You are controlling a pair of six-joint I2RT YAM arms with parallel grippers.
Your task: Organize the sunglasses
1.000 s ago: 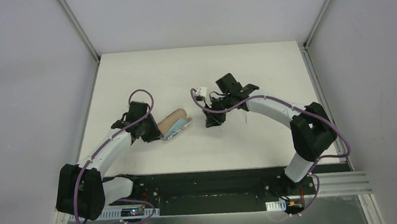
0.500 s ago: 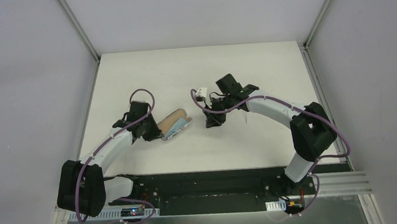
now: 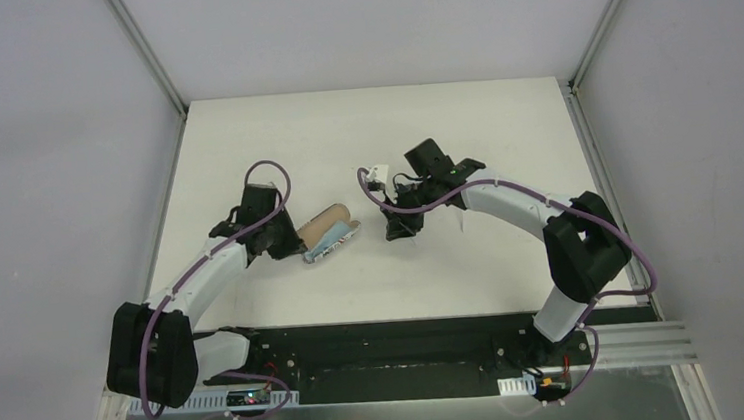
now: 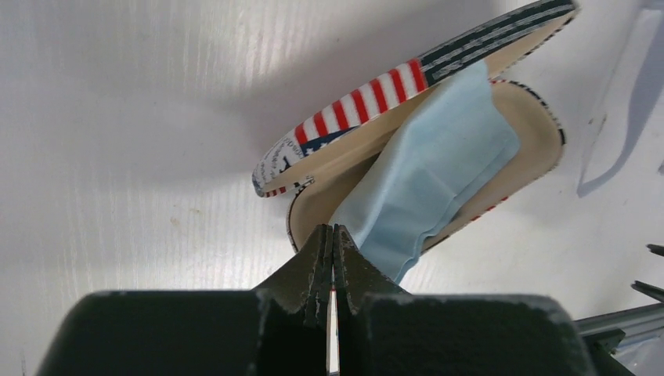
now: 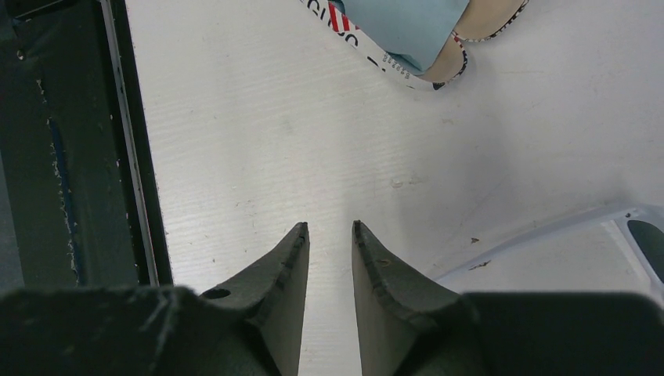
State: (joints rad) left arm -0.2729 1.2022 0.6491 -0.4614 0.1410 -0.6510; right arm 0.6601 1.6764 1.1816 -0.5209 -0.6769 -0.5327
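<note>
at the near rim of the open printed glasses case [image 4: 368,102], the left gripper [image 4: 332,231] is clenched tight, its two fingers pressed flat together with no gap. whether a fold of the light blue cloth [image 4: 438,164] is nipped between them i cannot tell; the cloth's lower edge lies just beside the tips. ahead of them the case gapes, striped lid tilted up, cloth spilling out of the tan shell, likely because it has to be tidied before anything goes in. the right gripper [image 5: 329,227] hangs low over the white table [image 5: 235,157], jaws a little apart, holding nothing. the sunglasses [image 5: 630,223] lie on the table just to its right, outside the case; that arm looks posted to help at the case next.
</note>
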